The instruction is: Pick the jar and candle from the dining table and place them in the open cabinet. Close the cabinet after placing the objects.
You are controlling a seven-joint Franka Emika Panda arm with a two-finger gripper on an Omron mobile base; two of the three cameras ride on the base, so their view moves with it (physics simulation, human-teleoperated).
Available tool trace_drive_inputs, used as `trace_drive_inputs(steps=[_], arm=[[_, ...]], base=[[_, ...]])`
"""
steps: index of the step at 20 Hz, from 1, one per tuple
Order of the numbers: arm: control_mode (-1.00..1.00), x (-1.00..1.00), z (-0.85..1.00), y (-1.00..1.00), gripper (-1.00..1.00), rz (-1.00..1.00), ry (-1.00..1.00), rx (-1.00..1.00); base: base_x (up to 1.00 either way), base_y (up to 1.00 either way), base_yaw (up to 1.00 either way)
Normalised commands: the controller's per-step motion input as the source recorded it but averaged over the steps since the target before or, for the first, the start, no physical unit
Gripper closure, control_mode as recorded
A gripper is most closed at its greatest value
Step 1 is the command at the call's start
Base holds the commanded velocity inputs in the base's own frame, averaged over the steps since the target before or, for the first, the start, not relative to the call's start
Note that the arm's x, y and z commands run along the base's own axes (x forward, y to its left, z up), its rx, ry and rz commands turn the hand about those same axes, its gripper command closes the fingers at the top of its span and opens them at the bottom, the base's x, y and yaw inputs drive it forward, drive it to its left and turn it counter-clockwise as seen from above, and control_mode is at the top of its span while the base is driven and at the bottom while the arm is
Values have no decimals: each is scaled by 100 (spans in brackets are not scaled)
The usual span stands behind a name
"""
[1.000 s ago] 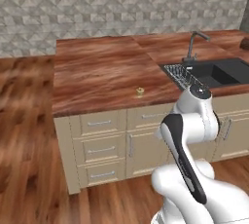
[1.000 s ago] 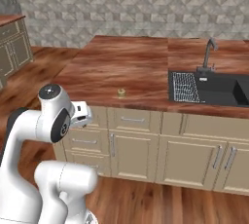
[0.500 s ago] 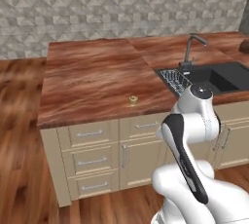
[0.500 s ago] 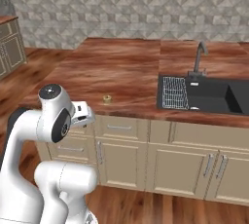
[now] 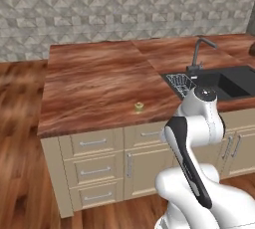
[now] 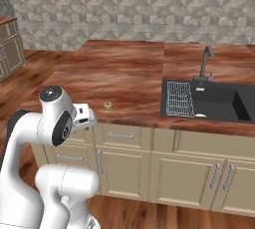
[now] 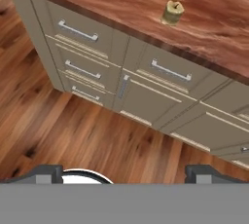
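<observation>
While the hand hangs spread wide and empty above the plank floor, the candle stands upright near the bench front edge — at about one o'clock in the hand view, above the beige drawers.

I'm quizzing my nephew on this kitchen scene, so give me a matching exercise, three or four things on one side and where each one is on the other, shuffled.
Things:
1. candle
2. faucet
3. wire rack
4. drawer pulls

Places:
A. inside the black sink's near end
B. behind the sink, on the table top
C. on the beige fronts below the top
D. alone near the dining table's front edge

Pairs: 1-D, 2-B, 3-A, 4-C
</observation>
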Motion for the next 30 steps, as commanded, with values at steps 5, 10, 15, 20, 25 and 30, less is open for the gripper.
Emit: trace_drive_inputs(steps=[5,10,15,20,25,30], arm=[[100,0,0,0,-100,0,0,0],[100,0,0,0,-100,0,0,0],[100,0,0,0,-100,0,0,0],[100,0,0,0,-100,0,0,0],[100,0,0,0,-100,0,0,0],[100,0,0,0,-100,0,0,0]], base=[[31,24,0],[31,37,0],[41,25,0],[50,10,0],[44,3,0],[14,0,0]])
